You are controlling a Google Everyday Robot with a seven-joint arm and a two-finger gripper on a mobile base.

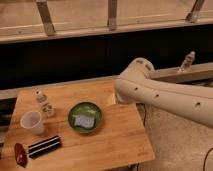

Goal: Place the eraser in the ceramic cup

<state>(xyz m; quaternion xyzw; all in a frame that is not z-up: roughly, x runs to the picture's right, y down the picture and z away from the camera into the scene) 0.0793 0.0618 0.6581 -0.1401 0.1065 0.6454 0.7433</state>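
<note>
Eraser (44, 146) lies flat near the front left edge of the wooden table (120, 140), white stripes up, just beside a dark red oval object (20, 154). The ceramic cup (32, 122) stands upright just behind it, not touching. One small clear bottle stands behind the cup (any label is too small to read). A green plate (85, 117) sits mid-table. The arm (165, 95) reaches over the table's right edge. The gripper is out of frame, fingers spread wide, touching neither task item.
</note>
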